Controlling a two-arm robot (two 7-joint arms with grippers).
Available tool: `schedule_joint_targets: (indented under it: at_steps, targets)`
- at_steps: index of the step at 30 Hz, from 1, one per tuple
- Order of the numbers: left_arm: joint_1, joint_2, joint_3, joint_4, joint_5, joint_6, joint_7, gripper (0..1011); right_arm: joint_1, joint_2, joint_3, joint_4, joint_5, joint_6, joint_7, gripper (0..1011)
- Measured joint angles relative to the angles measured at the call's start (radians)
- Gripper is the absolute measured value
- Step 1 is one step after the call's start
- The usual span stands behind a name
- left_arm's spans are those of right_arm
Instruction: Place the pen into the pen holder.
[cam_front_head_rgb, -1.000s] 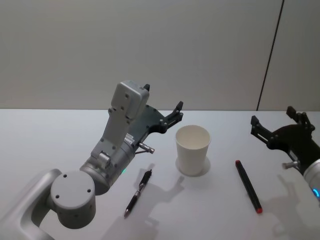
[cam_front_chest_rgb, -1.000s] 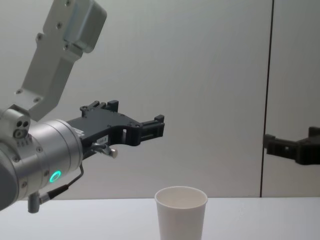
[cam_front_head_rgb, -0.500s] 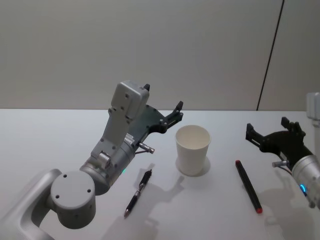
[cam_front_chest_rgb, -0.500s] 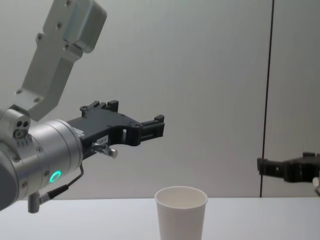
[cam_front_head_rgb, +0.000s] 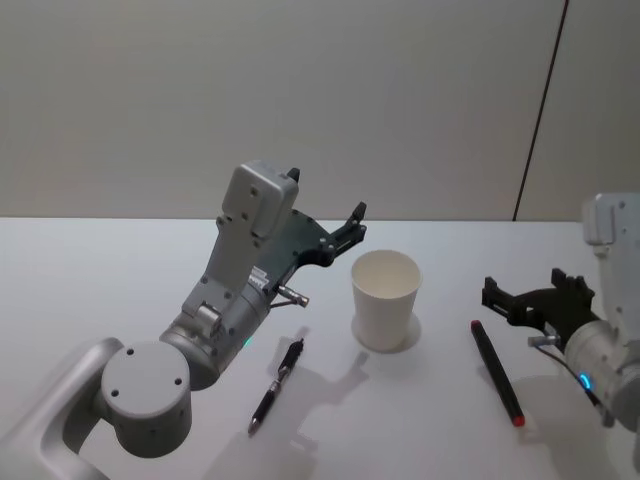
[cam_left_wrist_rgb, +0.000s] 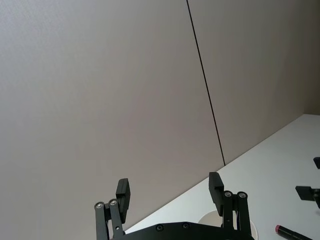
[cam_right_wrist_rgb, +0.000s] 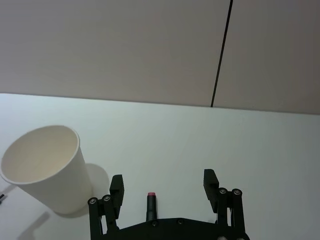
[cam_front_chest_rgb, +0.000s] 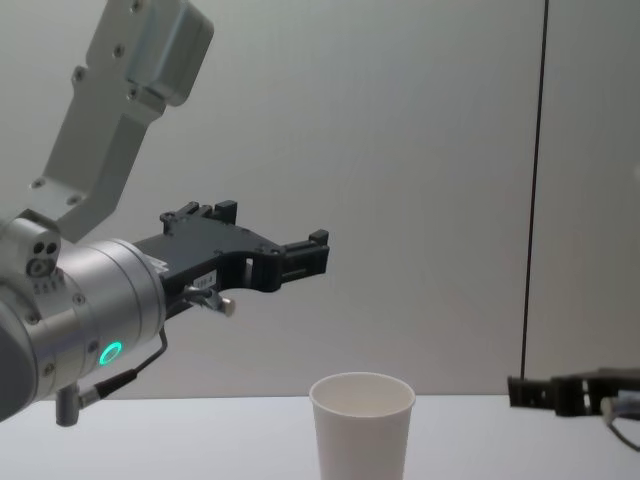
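Pen holder: white paper cup (cam_front_head_rgb: 385, 298), upright on the white table (cam_front_head_rgb: 90, 270) near its middle, open mouth up; seen from the side in the chest view (cam_front_chest_rgb: 362, 425) and at an angle in the right wrist view (cam_right_wrist_rgb: 47, 167).

Red-ended pen: black barrel with red at both ends (cam_front_head_rgb: 496, 372), flat on the table on the cup's right, apart from it, lying roughly front to back.

Right gripper: low over the table (cam_front_head_rgb: 525, 285), close above the far end of the red-ended pen, fingers spread wide, nothing between them. In its wrist view (cam_right_wrist_rgb: 163, 180) the pen's red tip (cam_right_wrist_rgb: 150, 197) lies in line with the gap between the fingers. In the chest view (cam_front_chest_rgb: 550, 388), at about the height of the cup's rim. Contact with the pen: cannot tell.

Left gripper: held high (cam_front_head_rgb: 326, 192), above and to the left of the cup, fingers wide apart and empty, aimed at the wall; seen also in the chest view (cam_front_chest_rgb: 270, 235) and its own wrist view (cam_left_wrist_rgb: 169, 185).

Click pen: dark, slim (cam_front_head_rgb: 276, 385), flat on the table, left of the cup and nearer the robot, below the left arm, apart from the cup.
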Motion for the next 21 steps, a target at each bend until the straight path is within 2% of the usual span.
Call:
schedule_joint_targets:
  at_steps: [11,21]
  targets:
    - [0.0,0.0,0.0,0.0,0.0,0.0,0.0,1004,0.024,-0.033,-0.011,0.048,-0.007,0.096,-0.027,1002]
    - [0.0,0.0,0.0,0.0,0.0,0.0,0.0,1004,0.047,-0.061,-0.018,0.093,-0.022,0.154,-0.054,1002]
